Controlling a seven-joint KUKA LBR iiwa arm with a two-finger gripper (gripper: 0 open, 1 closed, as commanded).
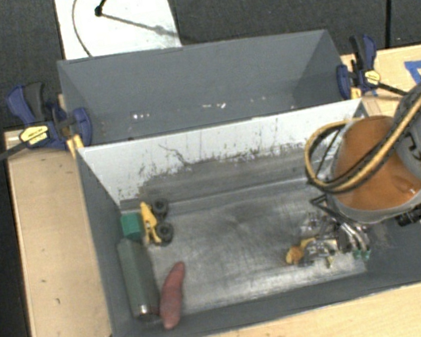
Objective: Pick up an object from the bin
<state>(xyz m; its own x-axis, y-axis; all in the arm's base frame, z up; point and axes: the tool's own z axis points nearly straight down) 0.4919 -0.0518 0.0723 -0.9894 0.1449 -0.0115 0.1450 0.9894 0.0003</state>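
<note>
My gripper (326,243) is low over the bin floor at the right, under the arm's orange cover. A small yellow-orange piece (294,254) lies on the floor just left of the gripper's tip, touching it or very close. I cannot make out whether that piece is held.
Along the bin's left wall lies a dark green bottle (137,275) with a green cap. A reddish sausage-shaped thing (172,294) lies beside its lower end. A yellow toy vehicle with black wheels (155,222) sits by the cap. The arm fills the bin's right side.
</note>
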